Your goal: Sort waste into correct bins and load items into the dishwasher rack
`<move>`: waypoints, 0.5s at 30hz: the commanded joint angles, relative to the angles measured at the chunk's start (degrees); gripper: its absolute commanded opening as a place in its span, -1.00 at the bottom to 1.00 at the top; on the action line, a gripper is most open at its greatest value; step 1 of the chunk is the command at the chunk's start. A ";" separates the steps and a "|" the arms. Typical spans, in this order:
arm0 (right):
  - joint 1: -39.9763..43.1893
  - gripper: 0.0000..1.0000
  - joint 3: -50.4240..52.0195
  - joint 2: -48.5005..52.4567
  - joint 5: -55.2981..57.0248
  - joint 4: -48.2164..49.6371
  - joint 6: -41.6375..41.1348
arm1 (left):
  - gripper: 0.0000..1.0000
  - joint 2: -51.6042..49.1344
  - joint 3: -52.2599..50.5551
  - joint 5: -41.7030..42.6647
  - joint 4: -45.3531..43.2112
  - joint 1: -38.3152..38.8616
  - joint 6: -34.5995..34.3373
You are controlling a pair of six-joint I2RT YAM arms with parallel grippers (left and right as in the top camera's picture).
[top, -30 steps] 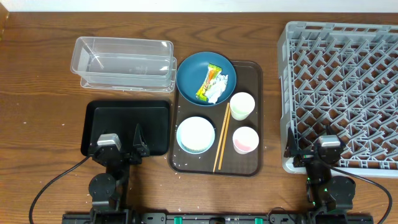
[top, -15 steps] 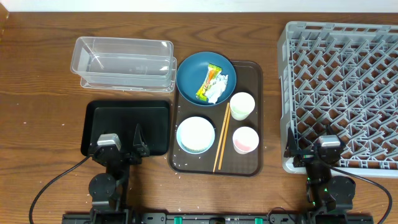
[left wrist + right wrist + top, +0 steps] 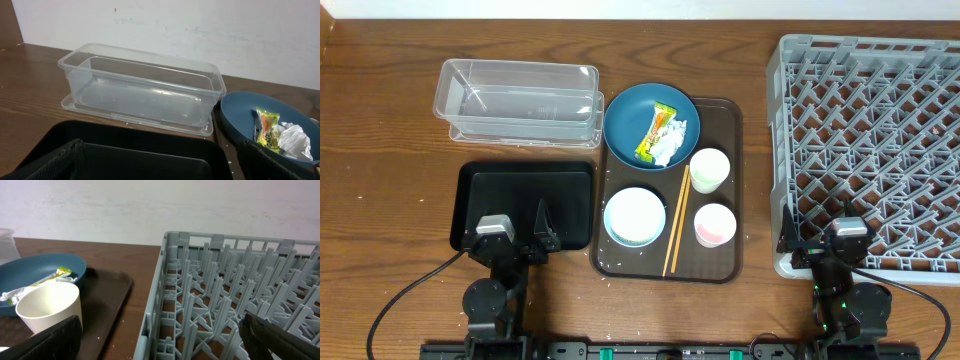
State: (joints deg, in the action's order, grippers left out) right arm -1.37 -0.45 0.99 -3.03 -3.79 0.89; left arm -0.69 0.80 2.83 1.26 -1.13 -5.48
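Observation:
The dark-blue plate (image 3: 625,112) holds the yellow-green wrapper (image 3: 655,132) and white tissue (image 3: 671,148); they also show in the left wrist view (image 3: 267,131). The light-blue bowl (image 3: 635,216), white cup (image 3: 709,170), pink-inside cup (image 3: 714,225) and chopsticks (image 3: 676,238) lie on the brown tray. The clear tub (image 3: 520,100) and black tray (image 3: 525,200) are at the left, the grey rack (image 3: 870,140) at the right. My left gripper (image 3: 518,242) (image 3: 160,167) is open and empty over the black tray's near edge. My right gripper (image 3: 825,250) (image 3: 165,342) is open and empty at the rack's near-left corner.
The brown serving tray (image 3: 725,125) sits between the bins and the rack, with a few white specks near its front-left corner (image 3: 605,263). The rack's wall (image 3: 165,280) stands close in front of the right gripper. A white wall runs behind the table.

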 commanded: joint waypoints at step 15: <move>0.22 0.99 -17.88 10.23 2.86 -12.90 -4.26 | 0.97 -17.35 18.01 3.58 12.24 -0.42 -5.97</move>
State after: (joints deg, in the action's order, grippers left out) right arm -1.37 -12.51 6.87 -1.85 -15.03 -2.42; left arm -12.60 12.14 4.27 12.27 -1.15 -10.72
